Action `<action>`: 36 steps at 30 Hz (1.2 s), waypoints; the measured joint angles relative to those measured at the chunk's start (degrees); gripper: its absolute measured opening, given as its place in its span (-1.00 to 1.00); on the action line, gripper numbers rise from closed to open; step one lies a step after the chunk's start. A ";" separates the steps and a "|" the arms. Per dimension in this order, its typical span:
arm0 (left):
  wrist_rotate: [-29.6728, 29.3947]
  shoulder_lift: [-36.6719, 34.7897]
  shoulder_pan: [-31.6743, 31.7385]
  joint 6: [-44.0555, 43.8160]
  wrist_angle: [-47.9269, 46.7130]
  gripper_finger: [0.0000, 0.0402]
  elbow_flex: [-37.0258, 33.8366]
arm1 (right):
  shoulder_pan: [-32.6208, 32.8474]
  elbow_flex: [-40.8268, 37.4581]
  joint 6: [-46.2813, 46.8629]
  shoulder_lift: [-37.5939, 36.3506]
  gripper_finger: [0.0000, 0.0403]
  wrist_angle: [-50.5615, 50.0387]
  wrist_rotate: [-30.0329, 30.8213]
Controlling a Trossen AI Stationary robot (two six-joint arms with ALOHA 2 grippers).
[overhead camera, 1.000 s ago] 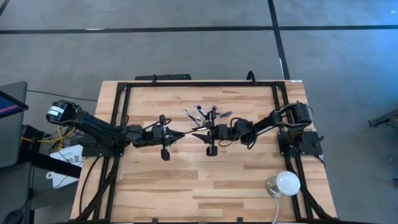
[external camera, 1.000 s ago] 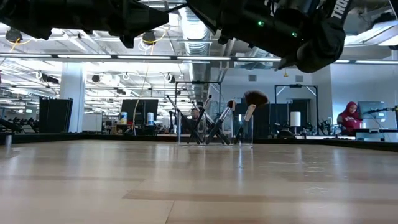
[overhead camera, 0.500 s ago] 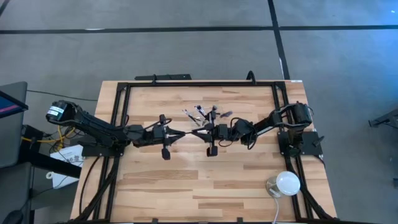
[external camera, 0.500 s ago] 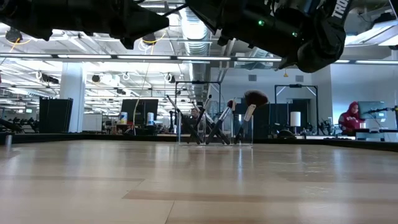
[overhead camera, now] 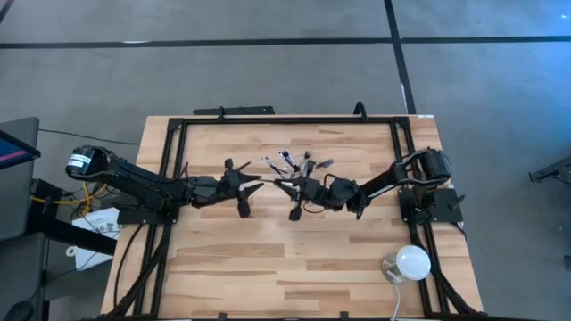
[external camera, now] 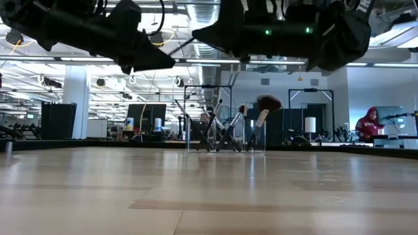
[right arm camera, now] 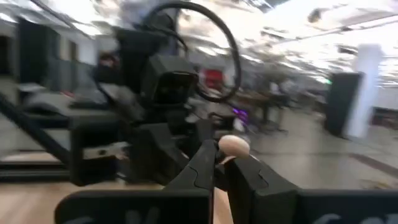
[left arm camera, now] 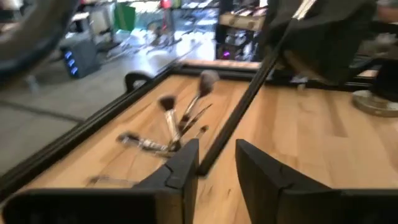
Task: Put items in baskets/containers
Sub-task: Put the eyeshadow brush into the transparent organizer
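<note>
A slim dark brush (overhead camera: pixel 272 185) spans the gap between my two grippers above the table's middle. My left gripper (overhead camera: pixel 261 185) is open, with the brush's handle end (left arm camera: pixel 208 163) between its fingers. My right gripper (overhead camera: pixel 282 185) faces it and is shut on the brush's other end. Just beyond them, toward the far edge, the clear container (overhead camera: pixel 294 165) stands on the table. Several brushes (external camera: pixel 225 124) stick up out of it and lean outward, one with a wide fluffy head (external camera: pixel 268 102). My left gripper has the brush's handle end (left arm camera: pixel 204 167) lying against the inner side of one finger (left arm camera: pixel 186 165); the other finger stands apart from it. My right gripper pinches the brush's far end between its two fingers (right arm camera: pixel 202 168), level, coming from the table's right. A pale rounded tip (right arm camera: pixel 233 145) shows just above them. The brush is lifted clear of the table.
A white dome-shaped object (overhead camera: pixel 409 263) sits near the table's near right corner. A black frame rail (overhead camera: pixel 285 119) runs around the tabletop. Bare wood lies between the grippers and the near edge. A person (external camera: pixel 367 124) sits in the room beyond.
Both grippers have moved a little toward the far edge, nearer the container, and have rolled about their wrists. The brush between them has gone along, staying clear of the table.
</note>
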 joint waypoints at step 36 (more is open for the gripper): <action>-0.07 0.11 0.18 -3.52 -1.41 -0.44 -0.01 | -9.81 15.46 44.79 -8.01 -0.69 -97.01 17.40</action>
